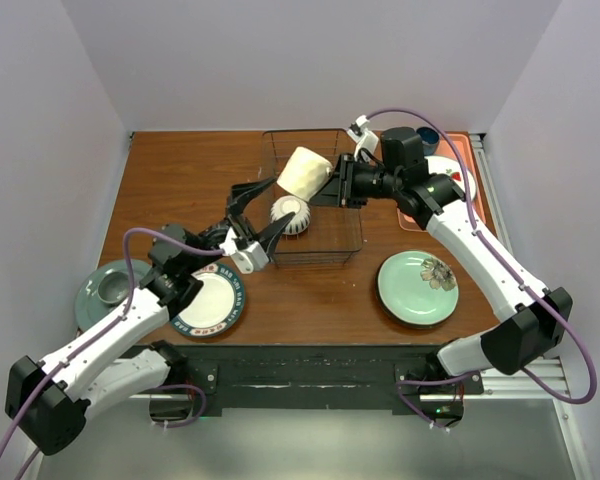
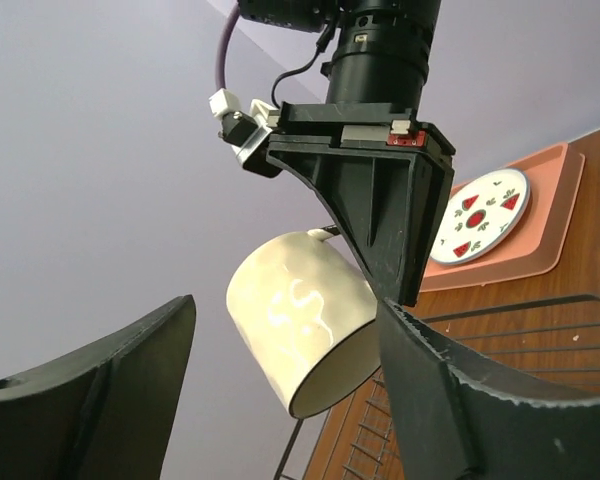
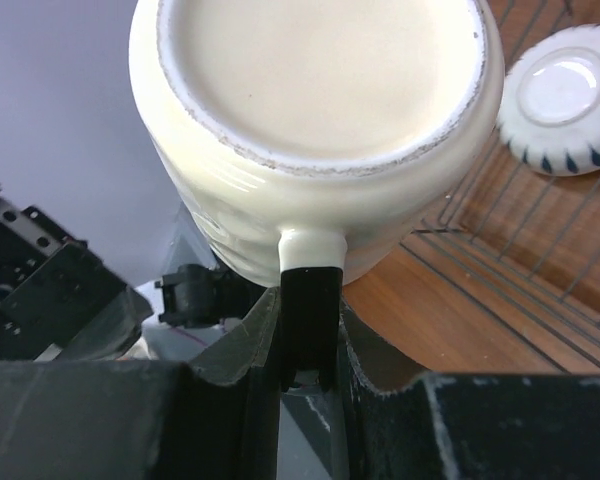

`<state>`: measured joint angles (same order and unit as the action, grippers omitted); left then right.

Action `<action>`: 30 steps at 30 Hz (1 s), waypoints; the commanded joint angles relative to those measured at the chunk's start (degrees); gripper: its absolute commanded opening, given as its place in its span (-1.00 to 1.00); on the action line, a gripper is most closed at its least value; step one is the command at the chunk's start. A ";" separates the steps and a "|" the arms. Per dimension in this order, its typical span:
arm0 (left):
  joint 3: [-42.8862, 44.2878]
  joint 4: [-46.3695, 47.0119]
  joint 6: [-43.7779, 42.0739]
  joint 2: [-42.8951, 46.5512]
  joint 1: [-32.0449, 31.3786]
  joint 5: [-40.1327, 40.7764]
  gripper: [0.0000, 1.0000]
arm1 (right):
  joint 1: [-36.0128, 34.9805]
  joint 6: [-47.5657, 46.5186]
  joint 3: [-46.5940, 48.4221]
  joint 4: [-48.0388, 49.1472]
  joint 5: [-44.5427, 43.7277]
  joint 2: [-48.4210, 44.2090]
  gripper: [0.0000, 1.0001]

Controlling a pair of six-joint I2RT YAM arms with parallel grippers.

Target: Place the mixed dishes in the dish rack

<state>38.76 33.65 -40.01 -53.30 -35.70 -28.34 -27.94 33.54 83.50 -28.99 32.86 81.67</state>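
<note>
No text can be read; the marks on the blue-rimmed plate (image 1: 216,300) are too small

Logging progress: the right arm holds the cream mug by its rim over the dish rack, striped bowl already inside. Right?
Not quite: the right gripper holds the cream mug by its dark handle, not its rim, as the right wrist view shows. The rest stands: mug over the dish rack, striped bowl inside.
</note>
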 commanded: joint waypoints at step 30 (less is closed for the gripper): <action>25.13 -40.59 54.68 -13.67 3.01 31.42 1.00 | -9.49 -8.05 -9.24 6.84 -48.24 4.46 -1.00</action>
<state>59.88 -4.84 9.58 -65.56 -33.45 3.77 -36.95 25.58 73.82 -30.26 -9.02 85.76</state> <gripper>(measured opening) 0.997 0.218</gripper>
